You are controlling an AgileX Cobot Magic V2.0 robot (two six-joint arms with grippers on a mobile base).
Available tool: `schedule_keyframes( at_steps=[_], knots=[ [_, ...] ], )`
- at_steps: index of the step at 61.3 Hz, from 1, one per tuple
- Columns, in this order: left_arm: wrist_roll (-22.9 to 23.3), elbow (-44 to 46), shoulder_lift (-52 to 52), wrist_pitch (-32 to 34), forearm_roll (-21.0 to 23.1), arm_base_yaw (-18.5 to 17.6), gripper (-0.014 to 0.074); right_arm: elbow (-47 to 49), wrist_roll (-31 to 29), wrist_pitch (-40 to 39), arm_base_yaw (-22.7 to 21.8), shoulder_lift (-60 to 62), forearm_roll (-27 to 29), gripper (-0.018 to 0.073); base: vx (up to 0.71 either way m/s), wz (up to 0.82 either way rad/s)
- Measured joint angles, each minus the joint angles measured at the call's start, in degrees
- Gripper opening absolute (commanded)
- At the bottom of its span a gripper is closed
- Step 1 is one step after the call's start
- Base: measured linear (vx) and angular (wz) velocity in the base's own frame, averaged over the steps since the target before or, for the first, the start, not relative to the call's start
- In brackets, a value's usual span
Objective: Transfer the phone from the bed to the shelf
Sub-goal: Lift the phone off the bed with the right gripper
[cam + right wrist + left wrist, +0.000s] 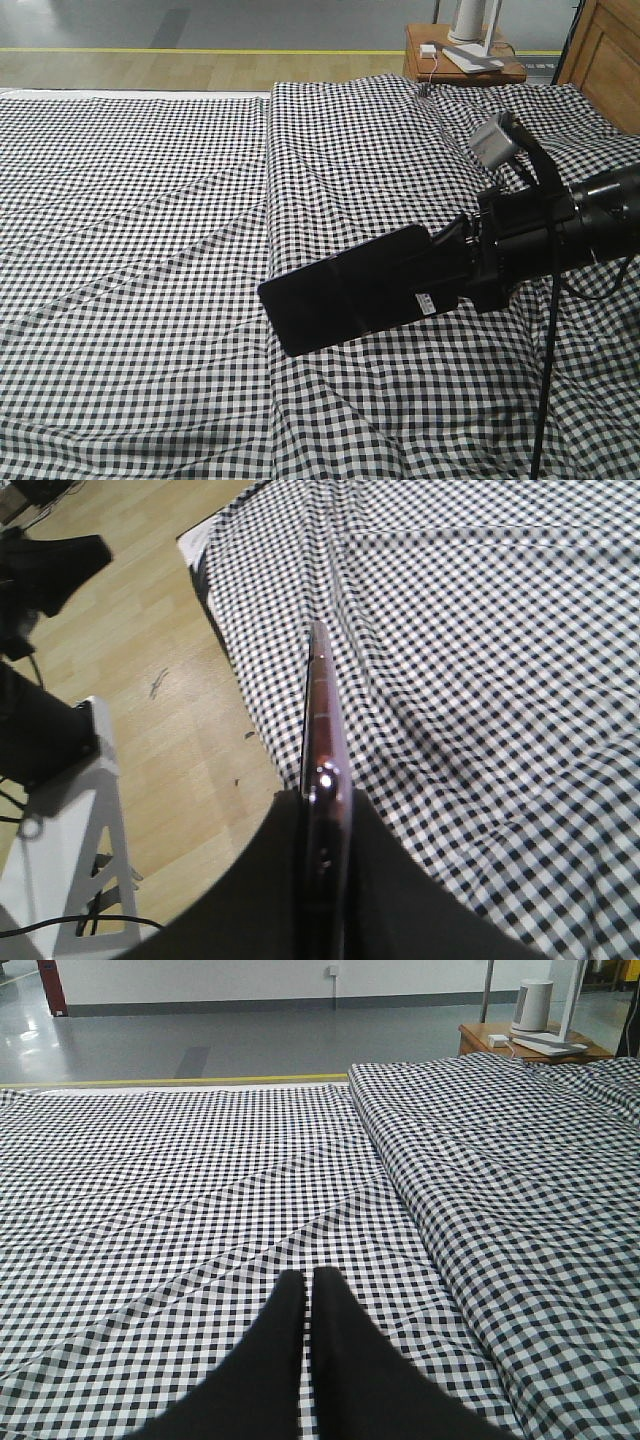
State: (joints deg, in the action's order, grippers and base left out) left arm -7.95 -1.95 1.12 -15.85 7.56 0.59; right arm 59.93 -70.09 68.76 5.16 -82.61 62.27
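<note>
The phone (300,310), a thin black glossy slab with a small white sticker near the gripped end, hangs tilted a little above the bed (130,200). My right gripper (390,285) is shut on its right end. In the right wrist view the phone (320,710) shows edge-on with a pinkish rim, pinched between the two black fingers of the right gripper (325,795), over the bed (480,630) and its edge. My left gripper (308,1278) is shut with nothing in it, held well above the checked bed (200,1180). The shelf is out of view.
A small reddish-brown side table (465,55) with a white device (470,20) stands beyond the bed's far right corner, next to brown wooden furniture (610,50). A fold ridge (270,180) runs down the cloth. A white stand (90,810) and black equipment (50,570) are on the wood floor.
</note>
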Motion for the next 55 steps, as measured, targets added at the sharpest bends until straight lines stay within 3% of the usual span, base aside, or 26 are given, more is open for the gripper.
schedule_keyframes(
  at_steps=[22, 55],
  knots=[
    [0.00, 0.00, 0.00, 0.00, 0.00, 0.00, 0.0001, 0.00, 1.11, 0.45, 6.82, 5.01, 0.38, -0.0001, 0.00, 0.00],
    [0.00, 0.00, 0.00, 0.00, 0.00, 0.00, 0.0001, 0.00, 1.11, 0.64, 7.09, 6.03, 0.46, -0.0001, 0.00, 0.00]
  ],
)
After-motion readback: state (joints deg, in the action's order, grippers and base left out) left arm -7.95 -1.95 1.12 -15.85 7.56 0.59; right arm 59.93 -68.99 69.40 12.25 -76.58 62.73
